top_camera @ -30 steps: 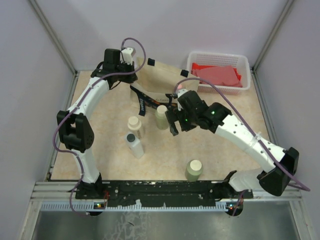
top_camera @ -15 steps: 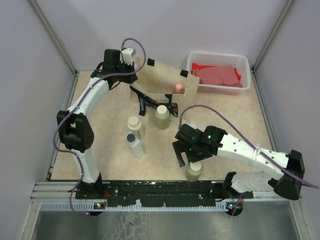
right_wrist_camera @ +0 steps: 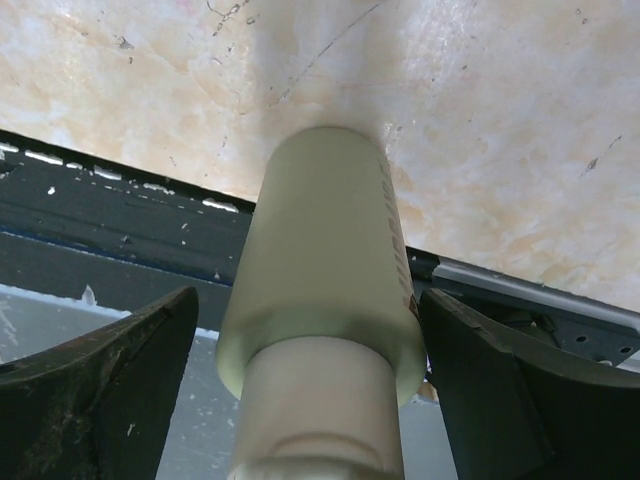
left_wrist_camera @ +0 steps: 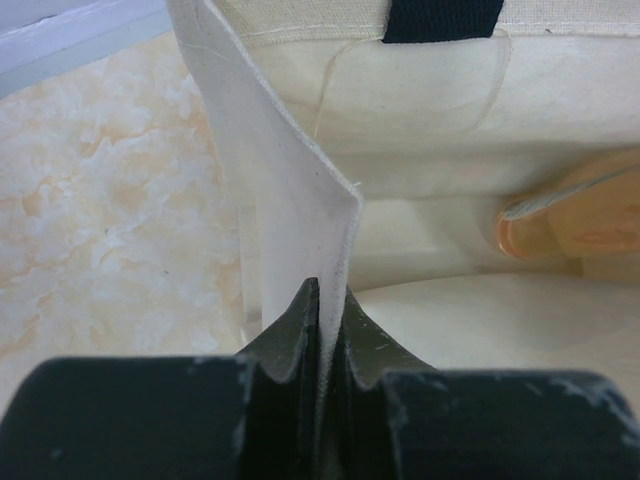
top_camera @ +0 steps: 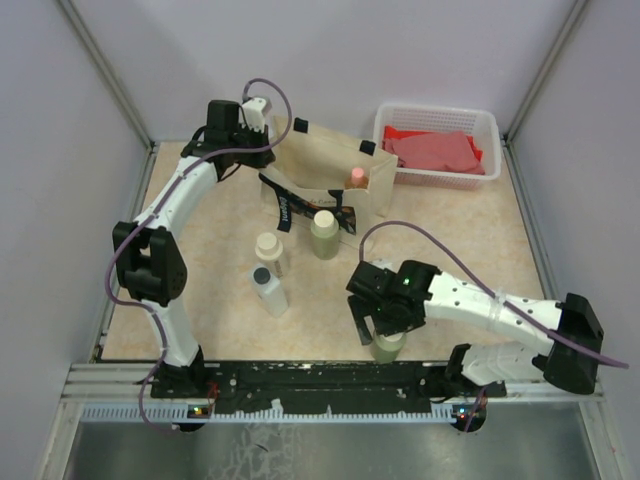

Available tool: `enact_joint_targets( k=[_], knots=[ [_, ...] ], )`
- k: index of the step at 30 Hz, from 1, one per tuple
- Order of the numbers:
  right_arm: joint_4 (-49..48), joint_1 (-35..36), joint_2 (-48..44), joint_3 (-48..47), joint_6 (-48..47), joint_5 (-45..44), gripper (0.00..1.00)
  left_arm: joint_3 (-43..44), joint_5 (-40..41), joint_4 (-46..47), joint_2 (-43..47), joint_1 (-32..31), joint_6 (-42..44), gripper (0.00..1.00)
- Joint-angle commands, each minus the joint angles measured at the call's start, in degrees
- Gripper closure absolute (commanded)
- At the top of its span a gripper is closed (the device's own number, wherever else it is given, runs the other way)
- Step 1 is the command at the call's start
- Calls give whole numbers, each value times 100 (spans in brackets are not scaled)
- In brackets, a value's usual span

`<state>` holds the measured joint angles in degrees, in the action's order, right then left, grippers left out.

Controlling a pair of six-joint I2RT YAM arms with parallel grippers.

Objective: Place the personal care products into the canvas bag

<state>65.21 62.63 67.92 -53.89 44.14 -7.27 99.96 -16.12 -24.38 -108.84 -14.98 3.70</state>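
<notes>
The canvas bag [top_camera: 325, 165] stands open at the back, with the peach-pink flask [top_camera: 357, 177] inside it [left_wrist_camera: 575, 215]. My left gripper [top_camera: 262, 128] is shut on the bag's rim [left_wrist_camera: 300, 190]. An olive-green bottle [top_camera: 324, 234] stands by the bag. A beige bottle [top_camera: 268, 250] and a white bottle with dark cap [top_camera: 268, 290] stand left of centre. My right gripper [top_camera: 378, 330] is open around the second olive-green bottle [top_camera: 388, 346] at the near edge. That bottle [right_wrist_camera: 325, 280] stands upright between the fingers, and the gaps show on both sides.
A white plastic basket [top_camera: 437, 118] with red contents stands at the back right, beside the bag. The black rail [top_camera: 320, 380] at the table's near edge runs just in front of the green bottle in the right gripper.
My right arm has swung from the bag down to the near edge and lowered its open fingers around the green bottle. The left gripper has kept its hold on the bag rim.
</notes>
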Motion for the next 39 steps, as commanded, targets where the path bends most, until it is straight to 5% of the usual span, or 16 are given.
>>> enact_joint_targets(
  k=[1,20,31,39],
  knots=[
    [-122,65,145,-32,-72,-17,12,-134,-160,-14,183,-13,19,100],
    [938,67,676,-1292,-544,-496,91,-201,-164,21,196,-8,-17,100],
    [966,-410,1276,-3898,-1287,-1436,100,-237,-208,39,270,-13,-59,100],
    [453,-957,1707,-4795,-2122,-1466,100,-335,-175,81,403,-13,-98,100]
  ],
)
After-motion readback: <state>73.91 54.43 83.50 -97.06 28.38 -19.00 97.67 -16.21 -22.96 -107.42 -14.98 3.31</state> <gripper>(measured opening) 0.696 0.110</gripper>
